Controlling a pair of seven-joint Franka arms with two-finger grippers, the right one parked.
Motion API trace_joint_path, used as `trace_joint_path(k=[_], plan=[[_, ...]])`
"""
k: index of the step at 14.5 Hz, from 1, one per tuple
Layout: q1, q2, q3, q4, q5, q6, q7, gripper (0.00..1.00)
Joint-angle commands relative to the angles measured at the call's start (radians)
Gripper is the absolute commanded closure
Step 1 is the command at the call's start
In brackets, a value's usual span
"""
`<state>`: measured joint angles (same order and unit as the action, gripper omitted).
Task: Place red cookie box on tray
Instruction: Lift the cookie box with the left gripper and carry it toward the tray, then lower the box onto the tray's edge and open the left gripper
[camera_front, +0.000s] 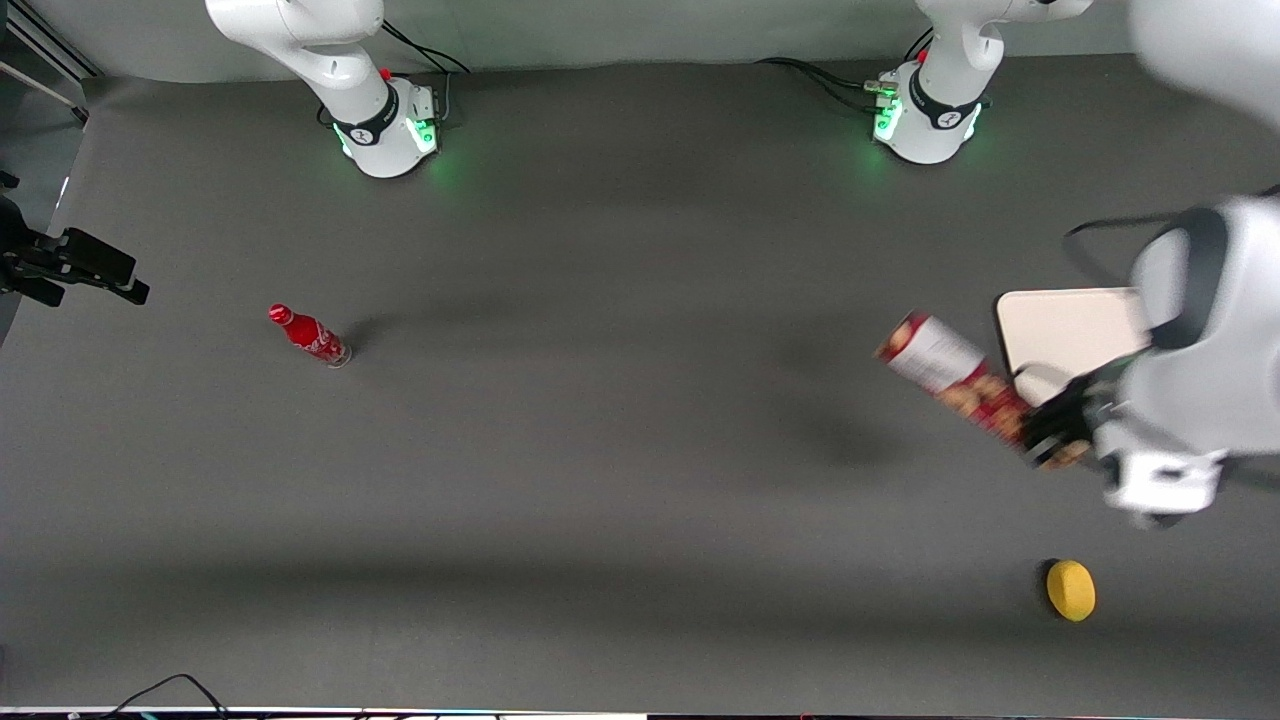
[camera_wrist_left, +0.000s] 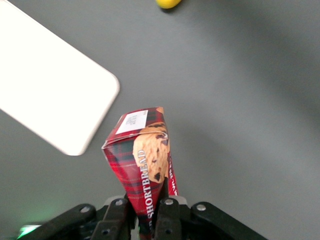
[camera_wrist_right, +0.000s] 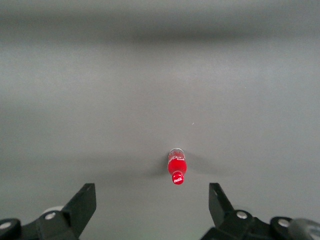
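Gripper (camera_front: 1052, 432) clamped on one end of red cookie box (camera_front: 950, 380), holding it lifted and tilted above the table, just beside the tray (camera_front: 1060, 330). Arm hides much of the tray; gripped box end obscured.

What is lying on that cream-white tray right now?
Nothing shows on the visible part of the tray; the wrist view shows it bare. In the front view the arm covers its end. The hand holds the red cookie box in the air beside the tray.
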<state>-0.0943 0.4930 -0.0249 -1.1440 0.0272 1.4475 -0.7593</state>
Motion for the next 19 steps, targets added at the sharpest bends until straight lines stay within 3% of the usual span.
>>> trace_joint_path(k=[1,3,6,10,12,14,16,19], plan=[[0.001,-0.146,0.142,-0.037,-0.018,-0.189,0.405,1.00],[0.001,-0.181,0.274,-0.040,-0.004,-0.263,0.672,1.00],[0.001,-0.174,0.466,-0.086,0.026,-0.227,1.010,1.00],[0.004,-0.119,0.637,-0.285,0.039,0.067,1.337,1.00],[0.031,-0.021,0.668,-0.324,-0.005,0.233,1.428,1.00],[0.070,0.077,0.680,-0.322,-0.128,0.350,1.512,1.00],[0.077,0.169,0.703,-0.325,-0.185,0.460,1.573,1.00],[0.119,0.226,0.707,-0.382,-0.269,0.577,1.650,1.00]])
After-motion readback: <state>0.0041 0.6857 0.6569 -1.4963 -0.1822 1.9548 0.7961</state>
